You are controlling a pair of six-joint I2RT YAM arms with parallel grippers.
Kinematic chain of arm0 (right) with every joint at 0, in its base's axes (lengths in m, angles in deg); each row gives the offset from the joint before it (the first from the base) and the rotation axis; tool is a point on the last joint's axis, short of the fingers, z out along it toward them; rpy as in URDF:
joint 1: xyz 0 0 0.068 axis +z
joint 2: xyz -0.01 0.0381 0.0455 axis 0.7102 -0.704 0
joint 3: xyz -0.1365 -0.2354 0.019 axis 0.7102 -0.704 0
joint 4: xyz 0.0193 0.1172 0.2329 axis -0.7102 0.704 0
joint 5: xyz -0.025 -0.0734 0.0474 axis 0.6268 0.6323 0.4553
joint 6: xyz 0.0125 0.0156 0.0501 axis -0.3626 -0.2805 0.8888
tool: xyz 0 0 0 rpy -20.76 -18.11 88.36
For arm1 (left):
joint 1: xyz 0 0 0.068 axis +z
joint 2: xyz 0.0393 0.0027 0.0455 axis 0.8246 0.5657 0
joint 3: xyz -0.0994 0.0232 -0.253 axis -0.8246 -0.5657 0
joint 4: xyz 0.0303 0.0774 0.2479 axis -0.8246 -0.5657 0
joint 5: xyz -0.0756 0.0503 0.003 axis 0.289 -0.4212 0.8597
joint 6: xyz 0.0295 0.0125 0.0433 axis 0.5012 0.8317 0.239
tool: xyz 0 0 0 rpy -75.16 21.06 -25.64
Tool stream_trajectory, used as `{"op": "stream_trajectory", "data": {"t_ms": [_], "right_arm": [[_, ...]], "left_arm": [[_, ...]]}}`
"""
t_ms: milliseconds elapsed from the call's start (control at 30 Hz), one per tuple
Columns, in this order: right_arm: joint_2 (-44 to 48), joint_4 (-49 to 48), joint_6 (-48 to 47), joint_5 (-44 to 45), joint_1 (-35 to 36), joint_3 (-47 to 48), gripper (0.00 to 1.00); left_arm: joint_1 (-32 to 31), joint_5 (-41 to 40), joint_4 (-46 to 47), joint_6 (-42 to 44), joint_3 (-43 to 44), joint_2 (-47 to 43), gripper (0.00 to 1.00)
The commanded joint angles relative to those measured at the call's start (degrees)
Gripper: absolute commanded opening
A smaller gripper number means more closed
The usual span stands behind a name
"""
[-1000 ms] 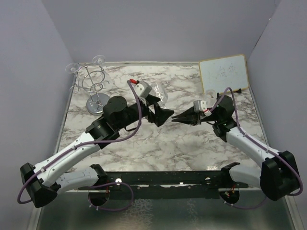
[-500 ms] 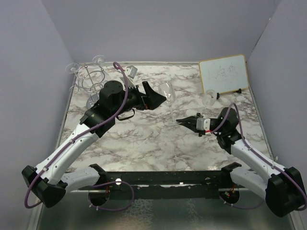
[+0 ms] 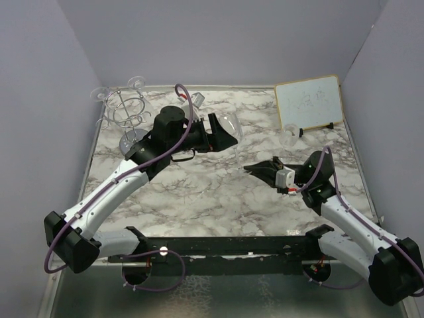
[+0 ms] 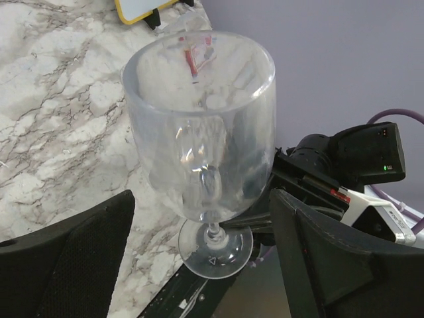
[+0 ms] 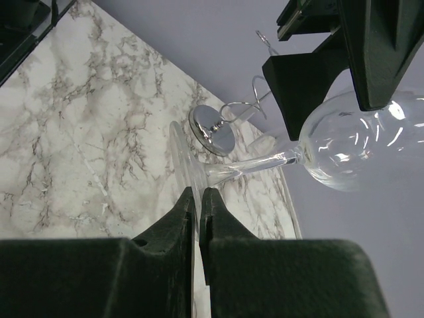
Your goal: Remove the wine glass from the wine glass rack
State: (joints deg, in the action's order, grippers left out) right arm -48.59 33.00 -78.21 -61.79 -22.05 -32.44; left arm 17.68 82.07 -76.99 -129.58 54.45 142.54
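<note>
Your left gripper (image 4: 202, 193) has closed in, open jaws now flanking the bowl of the clear wine glass (image 4: 199, 119). Your right gripper (image 5: 197, 192) stays pinched on its foot. The glass is tilted, well apart from the shiny chrome wire rack (image 3: 129, 112), so it's already off.

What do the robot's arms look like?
The left arm and right arm are white tubes with chunky black joints and a looping purple cable. Their fingers are black wedges. The right gripper carries a white block with a red mark.

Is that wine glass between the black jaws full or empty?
Empty. The wine glass is clear right through in the left wrist view: the marble table shows through its bowl, and no liquid sits at the bottom.
</note>
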Motion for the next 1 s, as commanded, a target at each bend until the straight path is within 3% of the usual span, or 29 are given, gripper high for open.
{"op": "stream_trajectory", "data": {"t_ms": [0, 200, 333, 800, 867, 967], "right_arm": [[1.5, -3.2, -1.6, -2.0, 0.5, 0.1, 0.01], [2.3, -3.7, -0.9, -2.4, 0.7, 0.0, 0.01], [2.5, -3.7, -0.8, -2.5, 0.7, 0.0, 0.01], [3.0, -5.2, 0.1, -1.2, 0.8, -1.1, 0.01], [3.3, -5.4, 0.2, -0.6, 0.8, -1.3, 0.01], [3.8, -5.7, 0.1, -0.6, 0.8, -1.3, 0.01]], "left_arm": [[0.1, -0.7, 2.0, -0.2, 2.5, 1.0, 0.84], [-1.4, -2.4, 2.6, 0.5, 3.7, 3.2, 0.81], [-2.9, -4.5, 4.2, 0.6, 3.8, 3.3, 0.72], [-4.1, -8.9, 5.9, 1.6, 3.5, 2.4, 0.56], [-4.1, -9.1, 5.7, 1.7, 3.7, 2.5, 0.58], [-4.1, -9.2, 5.4, 1.3, 3.9, 3.0, 0.73]]}}
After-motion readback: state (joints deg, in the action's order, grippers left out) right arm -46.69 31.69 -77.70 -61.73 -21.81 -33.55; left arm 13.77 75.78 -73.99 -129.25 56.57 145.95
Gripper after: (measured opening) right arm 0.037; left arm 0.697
